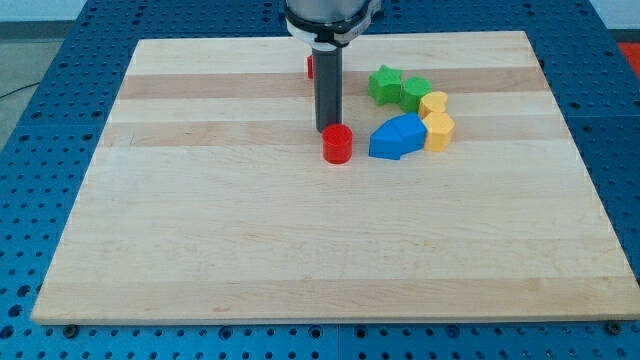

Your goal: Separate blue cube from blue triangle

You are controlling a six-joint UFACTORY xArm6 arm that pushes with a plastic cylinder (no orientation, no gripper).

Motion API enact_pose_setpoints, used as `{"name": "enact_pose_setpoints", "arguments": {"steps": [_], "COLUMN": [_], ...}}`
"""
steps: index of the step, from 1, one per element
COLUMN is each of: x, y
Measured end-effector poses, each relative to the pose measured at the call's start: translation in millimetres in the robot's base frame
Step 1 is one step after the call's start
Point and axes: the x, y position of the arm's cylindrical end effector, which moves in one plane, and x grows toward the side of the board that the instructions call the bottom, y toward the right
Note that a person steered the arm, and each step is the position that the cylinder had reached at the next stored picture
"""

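The blue cube [411, 131] and the blue triangle [384, 142] lie pressed together right of the board's middle, the triangle on the view's left. My tip [328, 130] stands just behind a red cylinder [338, 144], to the view's left of the blue pair, with a small gap between the cylinder and the triangle. The rod hides most of another red block [311, 67] near the view's top.
A green star [384, 84] and a green block [415, 93] sit above the blue pair. Two yellow blocks [433, 103] [438, 130] touch the blue cube's right side. The wooden board [200, 250] lies on a blue perforated table.
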Motion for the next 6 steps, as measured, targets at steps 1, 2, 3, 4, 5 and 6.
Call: {"name": "enact_pose_setpoints", "arguments": {"steps": [1,2,3,4,5,6], "x": [-8,-6,-6,10,33,47], "y": [41,94,98,98,98,104]}}
